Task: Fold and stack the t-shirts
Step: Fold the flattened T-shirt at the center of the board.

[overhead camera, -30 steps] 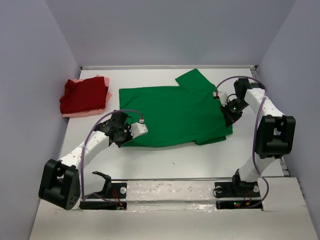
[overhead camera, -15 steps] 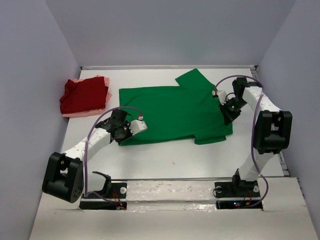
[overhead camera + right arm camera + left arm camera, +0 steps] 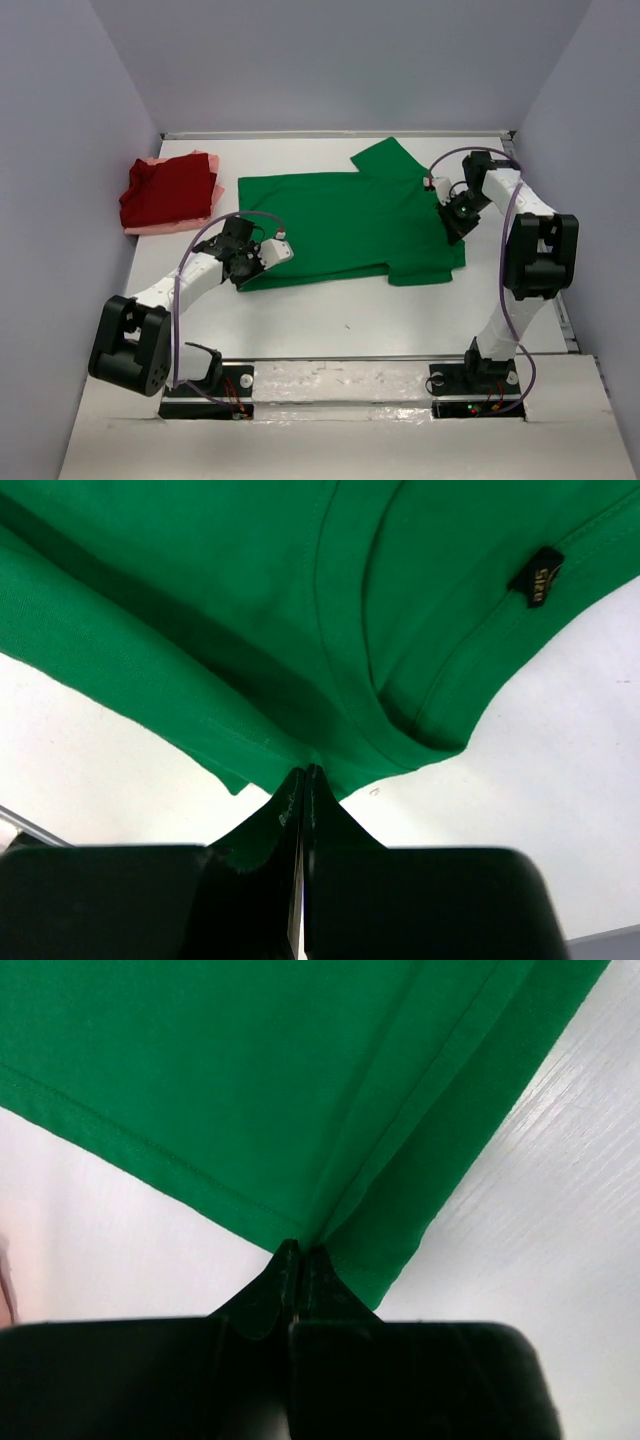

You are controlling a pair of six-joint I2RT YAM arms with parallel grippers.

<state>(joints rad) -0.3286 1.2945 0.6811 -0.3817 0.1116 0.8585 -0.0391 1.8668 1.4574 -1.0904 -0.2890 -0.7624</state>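
A bright green t-shirt [image 3: 345, 225] lies spread on the white table, one sleeve pointing toward the back wall. My left gripper [image 3: 243, 272] is shut on its near-left hem corner; the left wrist view shows the green cloth [image 3: 300, 1110] pinched at the left gripper [image 3: 300, 1250] tips. My right gripper [image 3: 452, 232] is shut on the shirt's right edge by the collar; in the right wrist view the neckline with its black size tag [image 3: 535, 577] runs just beyond the right gripper [image 3: 304, 772]. A folded dark red t-shirt [image 3: 168, 190] rests on a pale pink t-shirt [image 3: 150, 229] at the left.
The white table [image 3: 330, 320] is walled by grey panels at the left, back and right. The stack of folded shirts sits near the left wall. The arm bases are bolted on a rail [image 3: 340, 385] at the near edge.
Both grippers have drawn the shirt's near edge a little toward the back; the left gripper shifted left and back, the right gripper shifted back. The near fold has narrowed.
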